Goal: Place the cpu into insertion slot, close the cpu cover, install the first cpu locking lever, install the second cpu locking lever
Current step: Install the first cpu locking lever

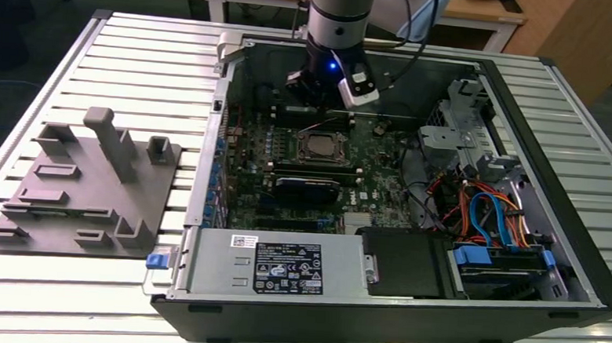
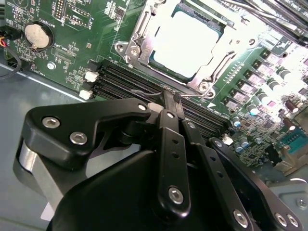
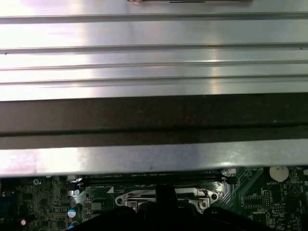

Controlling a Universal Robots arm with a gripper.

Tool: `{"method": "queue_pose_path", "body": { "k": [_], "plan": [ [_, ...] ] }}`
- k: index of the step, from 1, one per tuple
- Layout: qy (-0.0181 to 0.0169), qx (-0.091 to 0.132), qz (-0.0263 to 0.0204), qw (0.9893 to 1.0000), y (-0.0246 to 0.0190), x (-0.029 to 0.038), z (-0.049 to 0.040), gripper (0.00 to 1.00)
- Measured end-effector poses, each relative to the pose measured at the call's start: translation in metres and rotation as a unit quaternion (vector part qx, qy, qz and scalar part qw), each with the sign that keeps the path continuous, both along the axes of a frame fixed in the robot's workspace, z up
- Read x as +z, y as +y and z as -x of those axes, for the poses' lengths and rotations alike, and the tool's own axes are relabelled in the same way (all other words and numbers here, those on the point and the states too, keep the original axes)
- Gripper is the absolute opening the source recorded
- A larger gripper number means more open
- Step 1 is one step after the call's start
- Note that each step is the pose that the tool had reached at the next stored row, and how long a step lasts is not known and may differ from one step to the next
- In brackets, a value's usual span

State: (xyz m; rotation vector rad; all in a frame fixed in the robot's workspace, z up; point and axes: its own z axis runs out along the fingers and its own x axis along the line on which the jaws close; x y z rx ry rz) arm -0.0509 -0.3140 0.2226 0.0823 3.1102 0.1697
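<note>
Second wrist view shows the jaws closed tip to tip just beside the cpu cover, which frames the seated cpu on the motherboard; the chip is probably light, rigid and fragile, best held by its edges.

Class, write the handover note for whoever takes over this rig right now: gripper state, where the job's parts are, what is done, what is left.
Gripper: fingers shut, with the tips at a thin wire lever beside the cpu cover.
Cpu: lying flat on the green motherboard.
Cpu cover: down, framing the cpu.
Done: cpu placed, cover closed.
Left: both locking levers. The pictures do not show whether either one is latched.
</note>
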Motion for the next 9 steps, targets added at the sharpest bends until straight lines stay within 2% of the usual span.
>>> {"method": "queue_pose_path", "body": {
  "k": [9],
  "plan": [
    [0.0003,0.0,0.0001,1.0,0.0007,-0.0031,-0.0053,0.1]
  ]
}}
